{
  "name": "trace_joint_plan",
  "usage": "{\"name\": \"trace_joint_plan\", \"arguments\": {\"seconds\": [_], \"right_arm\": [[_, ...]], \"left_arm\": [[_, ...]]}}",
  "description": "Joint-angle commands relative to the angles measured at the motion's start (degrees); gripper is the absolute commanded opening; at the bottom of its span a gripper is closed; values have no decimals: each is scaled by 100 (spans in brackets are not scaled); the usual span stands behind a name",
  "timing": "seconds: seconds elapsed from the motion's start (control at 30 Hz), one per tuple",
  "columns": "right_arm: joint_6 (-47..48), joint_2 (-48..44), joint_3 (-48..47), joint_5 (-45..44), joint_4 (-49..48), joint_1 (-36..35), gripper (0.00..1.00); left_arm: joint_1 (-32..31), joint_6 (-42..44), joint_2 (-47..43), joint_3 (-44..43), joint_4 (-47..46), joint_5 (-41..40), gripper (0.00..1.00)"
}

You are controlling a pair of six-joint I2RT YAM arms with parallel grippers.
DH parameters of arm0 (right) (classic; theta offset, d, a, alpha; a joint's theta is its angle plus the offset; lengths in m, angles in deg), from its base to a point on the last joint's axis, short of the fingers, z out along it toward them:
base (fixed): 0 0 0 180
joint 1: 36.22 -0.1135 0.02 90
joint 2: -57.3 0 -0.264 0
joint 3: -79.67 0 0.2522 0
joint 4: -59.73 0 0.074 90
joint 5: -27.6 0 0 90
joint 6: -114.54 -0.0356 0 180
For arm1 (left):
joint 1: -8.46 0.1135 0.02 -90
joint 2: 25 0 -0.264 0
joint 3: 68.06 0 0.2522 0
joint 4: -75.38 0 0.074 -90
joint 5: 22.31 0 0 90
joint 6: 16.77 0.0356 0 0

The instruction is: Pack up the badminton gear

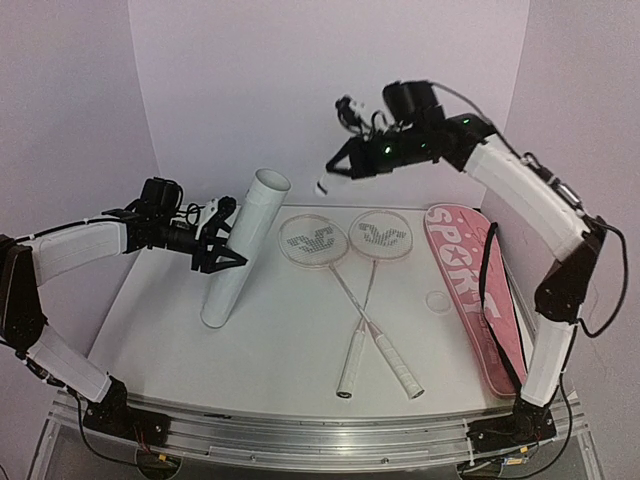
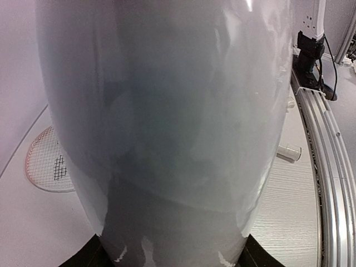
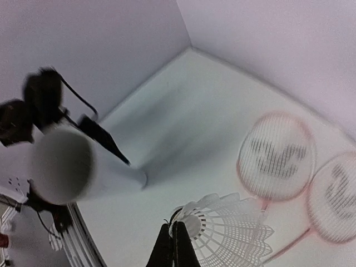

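A tall white cardboard tube (image 1: pixel 245 250) leans on the left of the table with its open mouth up and to the right. My left gripper (image 1: pixel 226 250) is shut on its middle. The tube (image 2: pixel 167 111) fills the left wrist view, and black fingers (image 2: pixel 83 258) show at its sides. My right gripper (image 1: pixel 332 176) hangs high over the table's back and is shut on a white shuttlecock (image 3: pixel 228 228). Two pink-framed rackets (image 1: pixel 313 242) (image 1: pixel 380 235) lie crossed in the middle, handles toward me.
A long pink bag (image 1: pixel 470 290) lies along the right side with a black strap over it. A small round white lid (image 1: pixel 438 300) sits beside the bag. White walls close the back and both sides. A metal rail (image 1: pixel 300 430) runs along the near edge.
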Motion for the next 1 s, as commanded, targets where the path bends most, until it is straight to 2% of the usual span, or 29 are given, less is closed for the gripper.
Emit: {"name": "trace_joint_plan", "arguments": {"seconds": [0.0, 0.2, 0.6, 0.7, 0.73, 0.8, 0.83, 0.97], "right_arm": [[622, -360, -933, -1135, -327, -710, 0], [1118, 161, -1557, -892, -473, -1172, 0], [919, 566, -1392, -719, -474, -1201, 0], [844, 647, -1324, -426, -457, -1196, 1], [790, 660, -1305, -323, -458, -1193, 3], [734, 633, -1298, -260, -462, -1193, 28], [728, 595, -1307, -247, -467, -1193, 37], [586, 452, -1547, -84, -482, -1123, 53]], "left_arm": [[26, 64, -101, 44, -182, 127, 29], [26, 86, -98, 8, -171, 125, 29], [22, 197, -88, 8, -98, 129, 29], [23, 190, -78, -10, -103, 136, 29], [22, 189, -72, -9, -108, 141, 29], [24, 189, -78, -8, -111, 155, 29], [23, 189, -80, -5, -113, 158, 29], [22, 189, -73, -6, -125, 173, 29]]}}
